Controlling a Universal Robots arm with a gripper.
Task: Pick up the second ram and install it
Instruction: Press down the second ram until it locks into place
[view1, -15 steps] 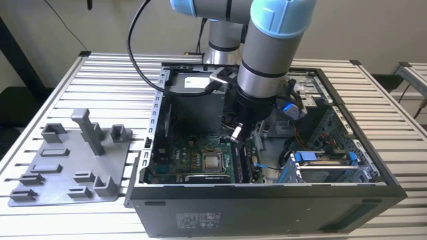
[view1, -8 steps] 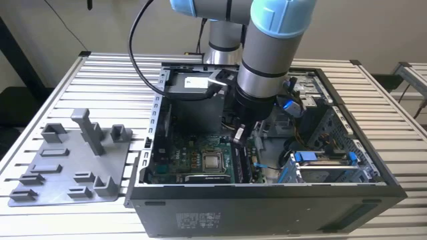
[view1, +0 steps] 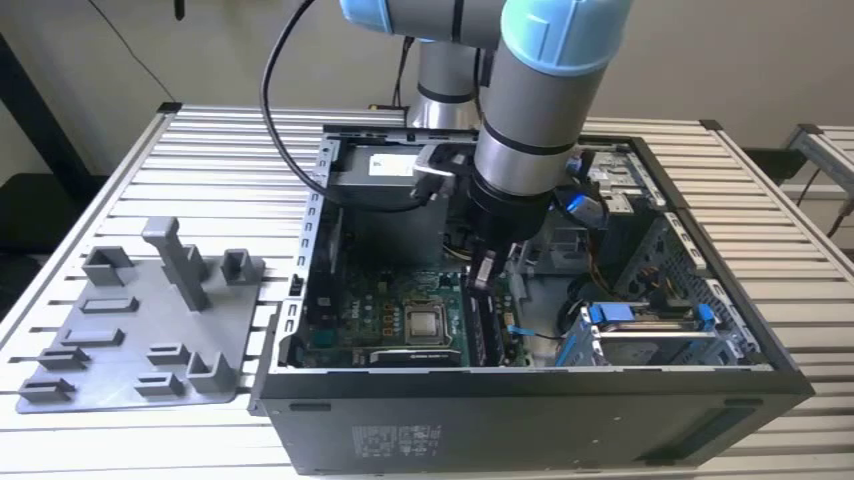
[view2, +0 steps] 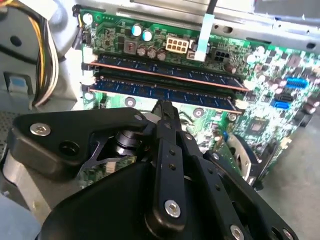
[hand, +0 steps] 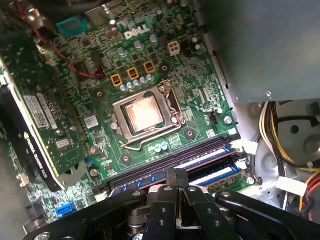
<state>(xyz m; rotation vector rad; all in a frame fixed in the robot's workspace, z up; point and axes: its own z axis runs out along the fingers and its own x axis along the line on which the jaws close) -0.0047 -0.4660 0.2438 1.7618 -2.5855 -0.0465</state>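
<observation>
My gripper (view1: 483, 268) reaches down into the open computer case (view1: 534, 425), over the motherboard's memory slots. Its fingers are shut together with nothing between them. In the second wrist view two dark memory sticks with rows of chips stand seated in neighbouring slots. The ram (view2: 160, 91) nearer my gripper (view2: 166, 106) lies directly under the fingertips; whether they touch it I cannot tell. The other stick (view2: 165, 70) sits one slot further off. In the first wrist view my gripper (hand: 176, 176) hangs over the same slots (hand: 200, 160).
The processor socket (hand: 145, 115) lies beside the slots, and a graphics card (hand: 40, 120) stands beyond it. Yellow and black cables (hand: 280, 130) run near the slot ends. A grey fixture plate (view1: 134, 330) with upright blocks lies on the table at the exterior view's left.
</observation>
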